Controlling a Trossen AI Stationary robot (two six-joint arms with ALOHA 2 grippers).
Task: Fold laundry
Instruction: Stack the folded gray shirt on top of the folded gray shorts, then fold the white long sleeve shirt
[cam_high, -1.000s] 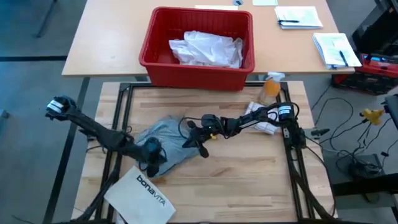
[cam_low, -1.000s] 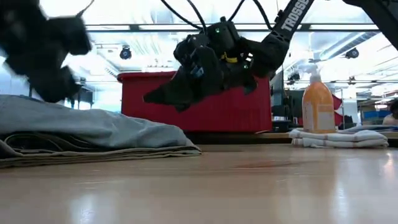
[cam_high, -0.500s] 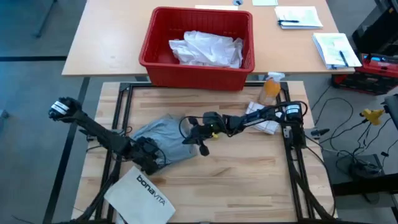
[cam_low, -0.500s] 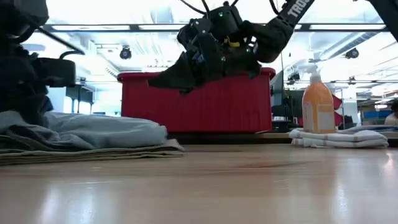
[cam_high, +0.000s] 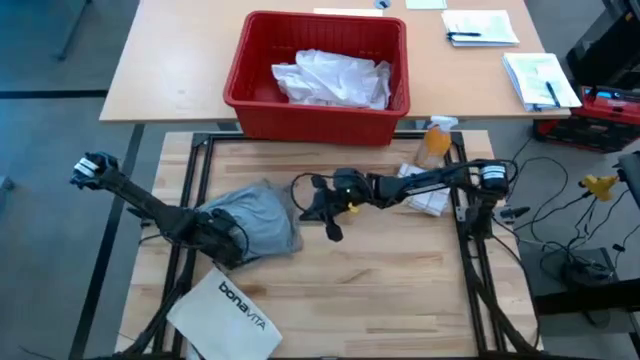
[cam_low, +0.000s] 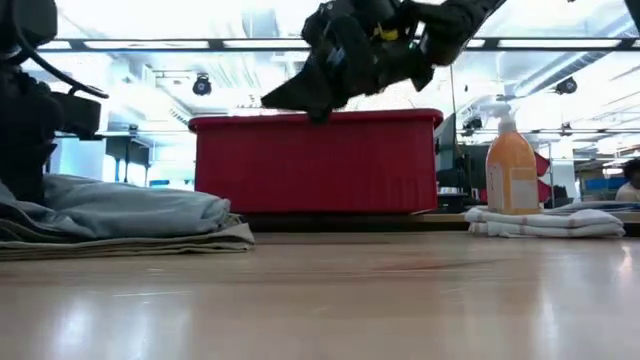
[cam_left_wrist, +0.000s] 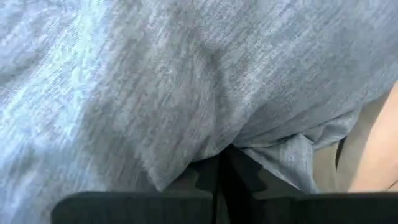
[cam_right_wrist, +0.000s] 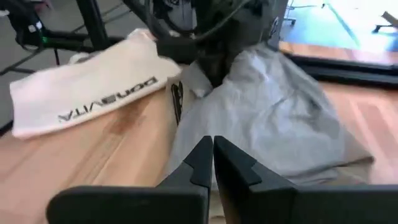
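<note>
1. Laundry is gathered at the table's (cam_high: 400, 270) left side: a grey T-shirt (cam_high: 255, 215) lies bunched on a khaki-tan piece (cam_low: 150, 243), just beside the white "bonavita" bag (cam_high: 232, 310).
2. The left gripper (cam_high: 222, 243) is seen pressed into the shirt's near-left edge, its fingers (cam_left_wrist: 208, 180) closed with grey cloth at the tips; whether cloth is actually pinched cannot be told.
3. The right gripper (cam_high: 318, 208) is held above the table just right of the shirt, empty, fingers (cam_right_wrist: 208, 163) closed and aimed at it.
4. The shirt's free right edge is judged nearer the right arm, so that edge would be taken from that side.
5. A white garment (cam_high: 330, 78) is left in the red bin (cam_high: 250, 100).
</note>
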